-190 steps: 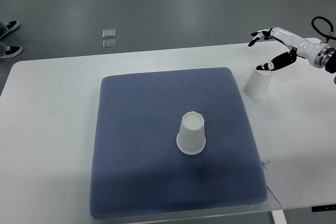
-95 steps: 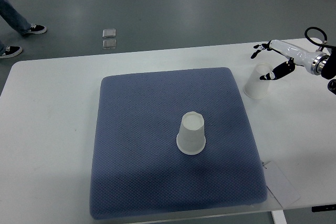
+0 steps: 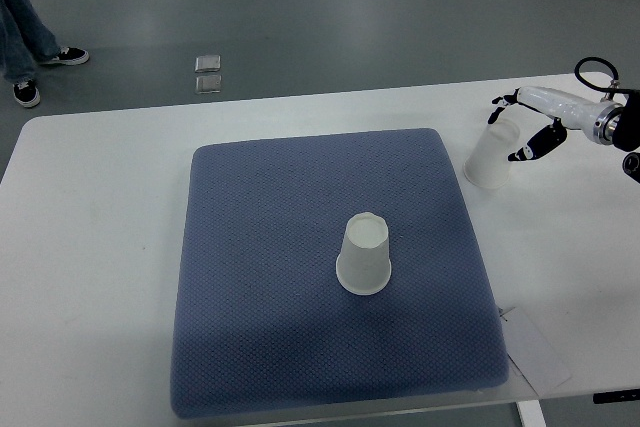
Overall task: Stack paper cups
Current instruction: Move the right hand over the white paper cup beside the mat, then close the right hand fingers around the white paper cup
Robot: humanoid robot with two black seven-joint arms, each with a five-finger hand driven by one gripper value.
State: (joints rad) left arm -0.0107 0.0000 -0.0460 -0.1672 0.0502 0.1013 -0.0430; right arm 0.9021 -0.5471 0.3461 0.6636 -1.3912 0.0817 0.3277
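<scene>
My right hand (image 3: 522, 127) sits at the desk's 2 o'clock corner, arm in from the right edge. Fingers spread either side of the upper end of the paper cup (image 3: 492, 158) there, thumb side toward 4, other fingers toward 12. They bracket it, but I can't confirm contact, so I'd call the hand open around the cup, not gripping yet. That cup is upside down, rim on the bare white desk (image 3: 100, 237) just off the mat's right edge. Approach is from the side near the closed base, probably because that is the narrow end and fits between the fingers.

Second cup (image 3: 364, 254) stands upside down near the middle of the blue mat (image 3: 260, 297), slightly toward 4 o'clock of its centre, well apart from the first. Inverted like that it takes another cup dropped over it, so it reads as the stack base.

Left hand not in view. A person's legs and shoes (image 3: 30, 37) show on the floor at 10 o'clock, off the desk. Step in hand, my guess: close on the near cup.
</scene>
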